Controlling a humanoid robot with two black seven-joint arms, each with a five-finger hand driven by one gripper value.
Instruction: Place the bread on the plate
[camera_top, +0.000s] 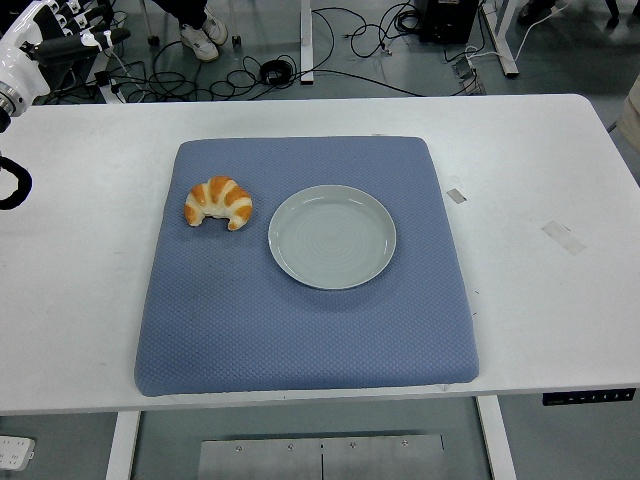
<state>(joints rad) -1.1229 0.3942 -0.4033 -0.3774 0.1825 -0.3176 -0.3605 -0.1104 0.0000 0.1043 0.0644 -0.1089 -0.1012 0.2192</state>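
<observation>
left hand: it (12, 186) shows in the top left corner of the frame, a dark gripper on a white arm. It's open and holding still, well above the table.
right hand: nowhere in the frame at all.
which way to go: the croissant (218, 203) lies to the right of the left hand and lower in the frame, well apart from it. With the other arm out of sight, the left one looks like the nearer pick for the grab, that's my guess anyway.
croissant: sits left of centre, on the upper left part of the blue mat (300, 330). Crescent shape, long axis running roughly left-right, both tips curling toward the bottom of the frame. Glazed golden-orange crust with paler bands, probably a bit flaky or squishy to hold.
plate (332, 237): just right of the croissant, close but not touching. Round, pale grey-green, smooth and glossy with a low raised rim, nothing on it yet.
mat: square-ish, padded, dimpled fabric weave, rounded corners.
table (540, 180): plain white, smooth, a few tape scraps on the right side.
</observation>
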